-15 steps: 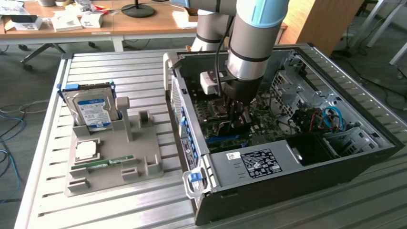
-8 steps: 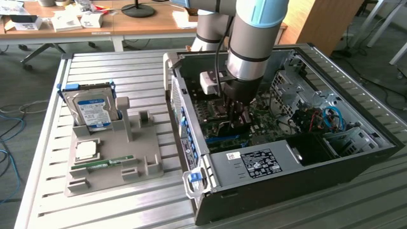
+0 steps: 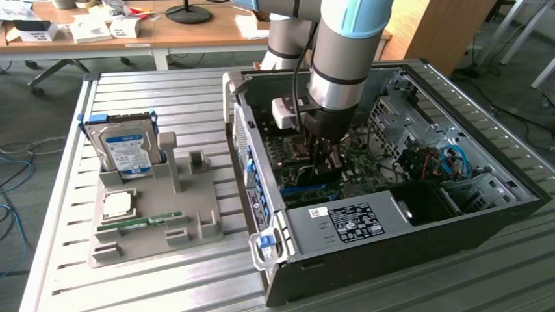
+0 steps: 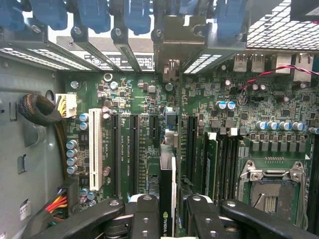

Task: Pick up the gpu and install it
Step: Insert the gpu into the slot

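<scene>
Seen edge-on in the wrist view, the gpu (image 4: pixel 167 184) is a thin dark card with a small green logo near my fingers. My gripper (image 4: pixel 169 215) is shut on it, one black finger (image 4: pixel 144 211) on each side. The card stands upright over the green motherboard (image 4: pixel 134 94), between the long black expansion slots (image 4: pixel 135 149). Its metal end bracket (image 4: pixel 177 45) reaches the rear slot openings. Whether the card's edge sits in a slot I cannot tell. In the exterior view my gripper (image 3: pixel 323 159) is deep inside the open computer case (image 3: pixel 485 214).
The power supply (image 3: pixel 347 221) fills the case's near corner, with cables and a drive cage towards the exterior view's right. Outside the case, a grey holder (image 3: pixel 165 214) carries a hard drive (image 3: pixel 126 153), a processor (image 3: pixel 117 205) and a green memory stick (image 3: pixel 139 224).
</scene>
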### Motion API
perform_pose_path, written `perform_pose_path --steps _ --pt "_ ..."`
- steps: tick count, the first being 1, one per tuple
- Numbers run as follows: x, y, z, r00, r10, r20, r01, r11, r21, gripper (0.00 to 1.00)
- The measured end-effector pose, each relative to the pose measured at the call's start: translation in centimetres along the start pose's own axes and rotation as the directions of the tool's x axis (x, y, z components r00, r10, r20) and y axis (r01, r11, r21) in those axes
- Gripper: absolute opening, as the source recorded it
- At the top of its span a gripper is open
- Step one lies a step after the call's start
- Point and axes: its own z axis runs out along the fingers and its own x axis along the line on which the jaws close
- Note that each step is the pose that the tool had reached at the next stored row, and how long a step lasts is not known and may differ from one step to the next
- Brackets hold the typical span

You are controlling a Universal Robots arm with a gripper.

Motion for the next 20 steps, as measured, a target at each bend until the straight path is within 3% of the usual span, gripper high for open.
perform_pose_path --steps 20 --pt "-0.01 0.00 0.05 1.0000 0.000 0.0000 0.000 1.0000 0.0001 0.26"
